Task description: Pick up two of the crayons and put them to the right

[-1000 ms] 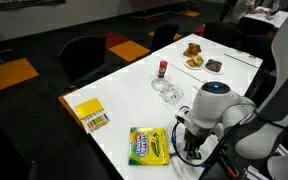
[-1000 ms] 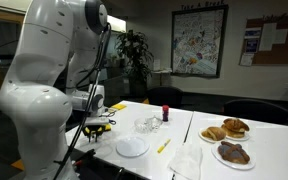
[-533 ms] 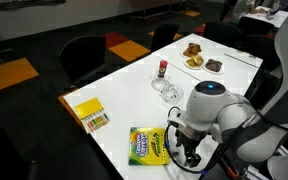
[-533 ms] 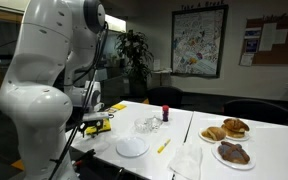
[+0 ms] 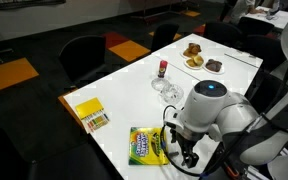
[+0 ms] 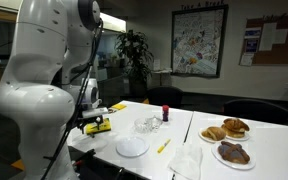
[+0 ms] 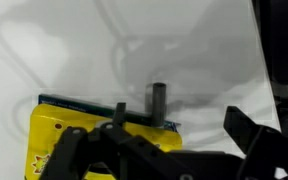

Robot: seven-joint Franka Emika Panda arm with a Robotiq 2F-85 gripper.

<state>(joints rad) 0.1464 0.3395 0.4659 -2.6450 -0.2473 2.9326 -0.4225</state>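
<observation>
Crayon (image 6: 163, 146) lies seemingly well apart from gripper (image 6: 95, 124).

White table (image 5: 124, 100), contents noted: green-and-yellow crayon box (image 5: 149, 146) near the edge; yellow pack (image 5: 89, 113) at one corner; red-capped bottle (image 5: 163, 69); clear glass dish (image 5: 168, 92); pastry plates (image 5: 196, 57) at the far end. One yellow crayon (image 6: 163, 146) lies beside a white plate (image 6: 132, 147).

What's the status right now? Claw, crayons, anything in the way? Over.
Claw open, at the edge of the crayon box. Yellow crayon lies loose, not gripped. White plate beside that crayon.
</observation>
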